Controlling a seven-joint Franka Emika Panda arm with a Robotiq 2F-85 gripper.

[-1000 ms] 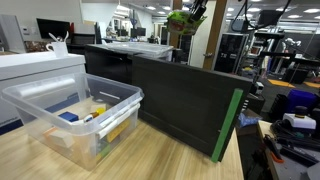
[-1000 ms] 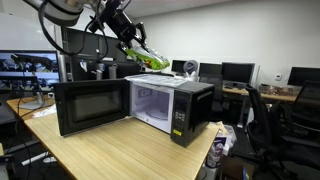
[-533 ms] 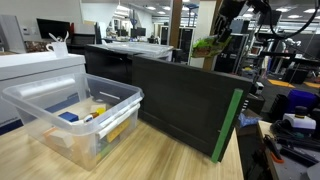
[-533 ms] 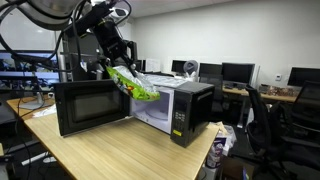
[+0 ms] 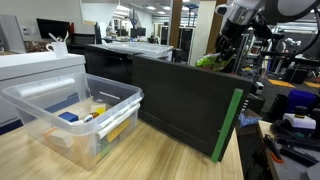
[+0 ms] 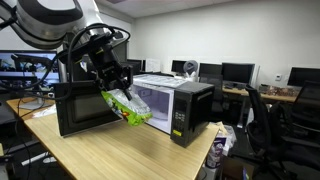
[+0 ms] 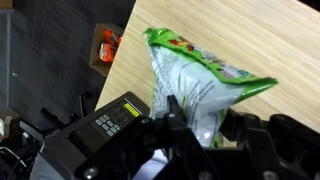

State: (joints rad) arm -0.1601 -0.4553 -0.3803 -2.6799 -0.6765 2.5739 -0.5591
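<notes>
A: Item held?
B: Bag (image 6: pixel 128 106), green and white; gripper (image 6: pixel 114 88) clamped on its upper end.
A: Location?
B: In the air, hanging tilted before the open microwave (image 6: pixel 188 108), above the table (image 6: pixel 110 155).

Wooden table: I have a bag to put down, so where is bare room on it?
The broad strip of table between the microwave and its near edge is bare. It is crowded before the open door, where the end effector holds the bag. In an exterior view, wood in front of the clear bin is also free.
</notes>
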